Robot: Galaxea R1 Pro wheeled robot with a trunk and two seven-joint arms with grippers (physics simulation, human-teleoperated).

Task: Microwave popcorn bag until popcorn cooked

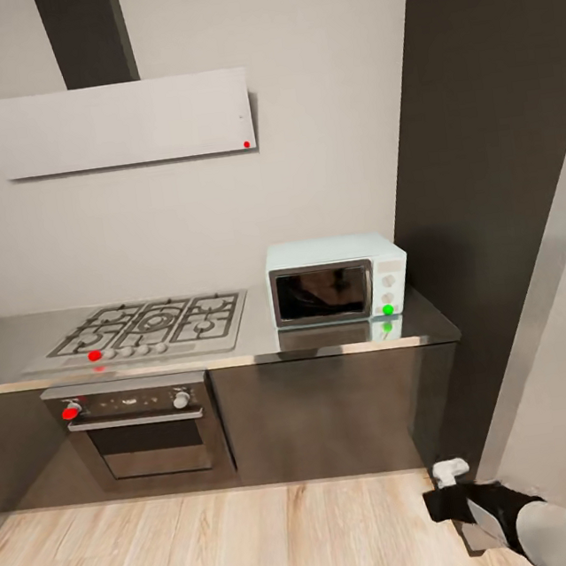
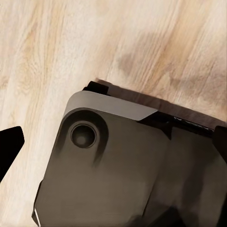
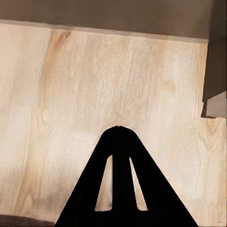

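Right arm hangs low by the cabinets; microwave [image 1: 337, 280] sits shut on the countertop [image 1: 265, 346].

In the head view the right arm [image 1: 519, 515] shows at the lower right, low over the wood floor [image 1: 220, 550], its black forearm ending in a small white part near the dark tall cabinet [image 1: 490, 157]. In the right wrist view the right gripper [image 3: 119, 128] points at the floor with its two black fingers meeting at the tips, holding nothing. The left wrist view shows two dark fingers [image 2: 9, 146] of the left gripper, one at each side edge, wide apart, so it is open; beyond it lies the robot's dark base [image 2: 118, 170] on the floor. On the shiny steel countertop the pale mint microwave stands just beside the gas hob [image 1: 150, 327], door closed, a green light on its knob panel. A built-in oven [image 1: 141, 422] sits under the hob, a white extractor hood [image 1: 110, 125] above on the pale grey wall.
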